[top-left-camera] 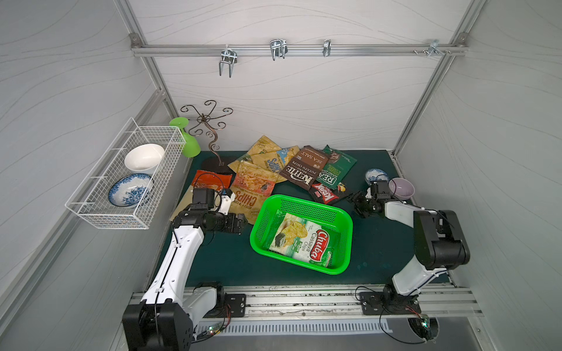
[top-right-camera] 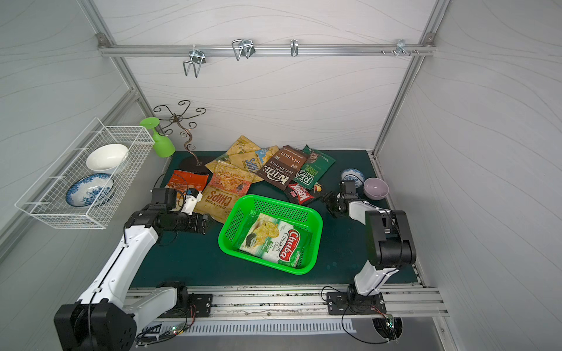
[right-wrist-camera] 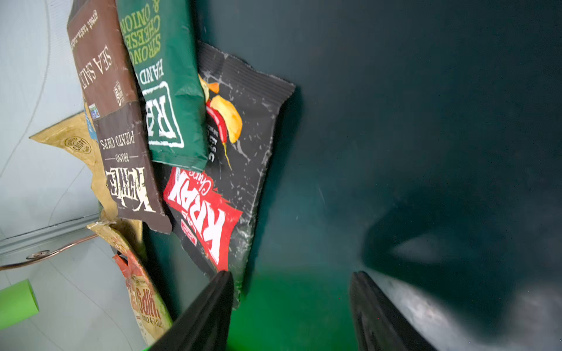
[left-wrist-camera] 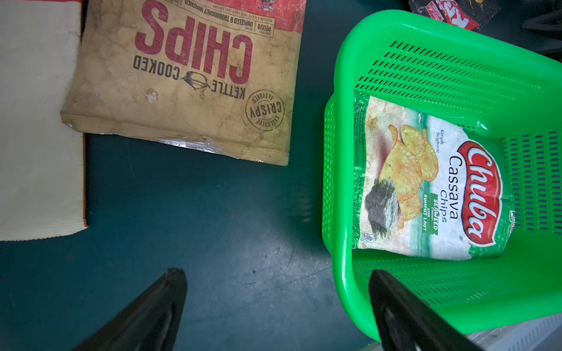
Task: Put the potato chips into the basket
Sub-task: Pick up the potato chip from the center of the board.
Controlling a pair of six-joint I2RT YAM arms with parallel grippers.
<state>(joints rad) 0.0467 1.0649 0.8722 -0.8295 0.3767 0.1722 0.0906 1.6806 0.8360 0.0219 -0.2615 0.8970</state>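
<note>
Chuba bag (top-left-camera: 299, 240) in basket (top-left-camera: 307, 209), bag pile (top-left-camera: 299, 170) behind

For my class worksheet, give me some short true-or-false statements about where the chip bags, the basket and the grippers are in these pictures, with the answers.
1. The green-white Chuba cassava chips bag lies inside the bright green perforated plastic basket. True.
2. The left gripper is shut on a bag. False: it is open and empty, close to the basket.
3. The white wire rack holds chip bags. False: it holds a white bowl and a blue-patterned bowl.
4. The black-red Krax bag lies partly under the dark green bag. True.
</note>
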